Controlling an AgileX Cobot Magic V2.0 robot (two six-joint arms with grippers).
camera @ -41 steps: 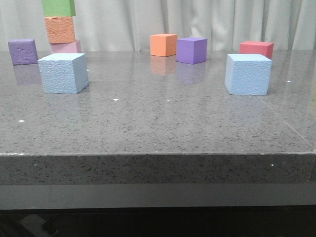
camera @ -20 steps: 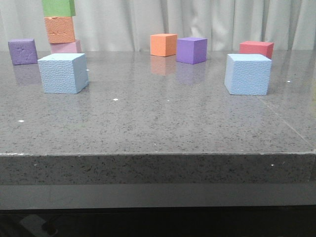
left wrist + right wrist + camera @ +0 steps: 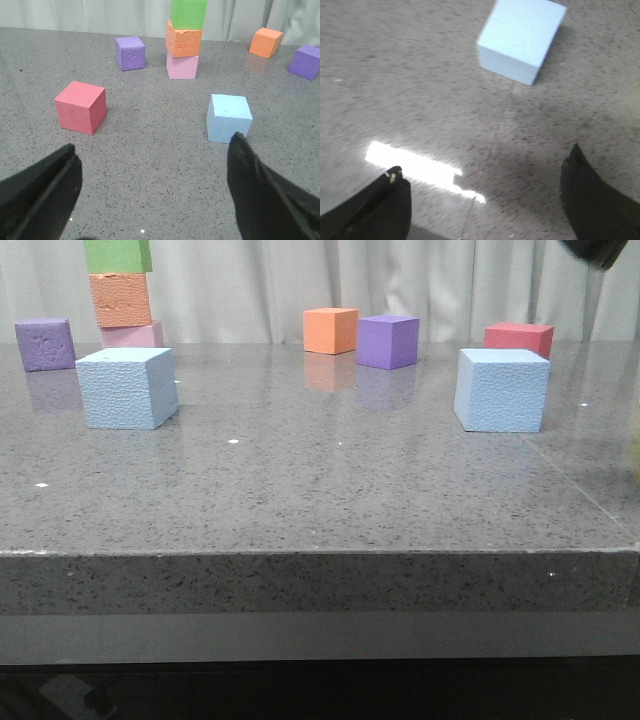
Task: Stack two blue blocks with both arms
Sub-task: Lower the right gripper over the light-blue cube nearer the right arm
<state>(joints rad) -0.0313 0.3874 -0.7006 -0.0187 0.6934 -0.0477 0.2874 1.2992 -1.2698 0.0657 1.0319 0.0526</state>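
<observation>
Approach phase: both claws spread wide, holding nothing.
Right claw (image 3: 485, 200) newly enters overhead; pale blue foam cube (image 3: 522, 39) ahead. Left claw (image 3: 152, 192) faces second blue cube (image 3: 229, 118).

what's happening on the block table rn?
Nothing is gripped yet. Both blue blocks sit apart on the table: the left blue block and the right blue block. The left gripper and right gripper are open above the surface, each with a blue block ahead of it. No stack of blue blocks exists.
</observation>
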